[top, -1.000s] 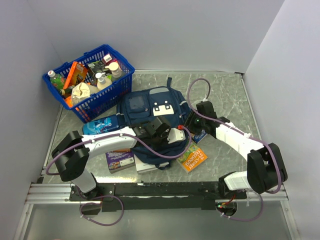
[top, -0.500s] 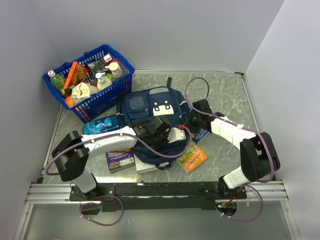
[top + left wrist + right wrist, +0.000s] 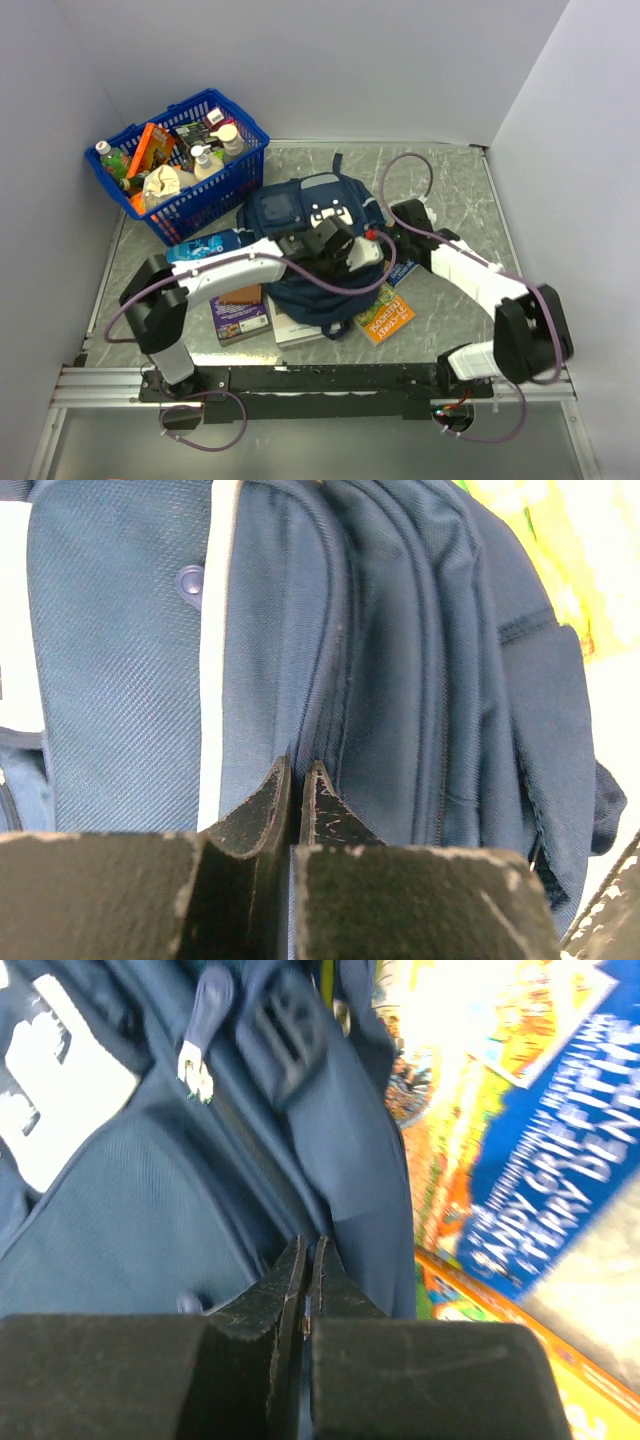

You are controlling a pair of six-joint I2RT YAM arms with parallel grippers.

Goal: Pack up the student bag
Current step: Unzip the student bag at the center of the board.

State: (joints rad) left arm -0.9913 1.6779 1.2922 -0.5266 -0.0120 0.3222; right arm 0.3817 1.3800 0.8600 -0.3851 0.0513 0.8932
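The navy student bag (image 3: 275, 215) lies mid-table with its white patches facing up. My left gripper (image 3: 345, 260) reaches across the bag from the left. In the left wrist view this gripper (image 3: 297, 770) is shut, and its tips pinch a seam fold of the bag (image 3: 120, 660) beside a zip line. My right gripper (image 3: 388, 243) comes in at the bag's right side. Seen from the right wrist, it (image 3: 308, 1245) is shut, with its tips on a fold of the bag's fabric (image 3: 130, 1210) below a strap buckle (image 3: 285, 1030). A zip pull with a white cord (image 3: 195, 1060) hangs free above.
A blue basket (image 3: 255, 130) full of bottles and packets stands at the back left. A blue pencil case (image 3: 200, 247) and a purple book (image 3: 238, 310) lie left of the bag. An orange-green book (image 3: 385, 312) and a blue book (image 3: 560, 1160) lie to its right.
The right gripper has closed at the bag's right side. The left gripper, still shut, has moved toward the back, and the bag has bunched up with it.
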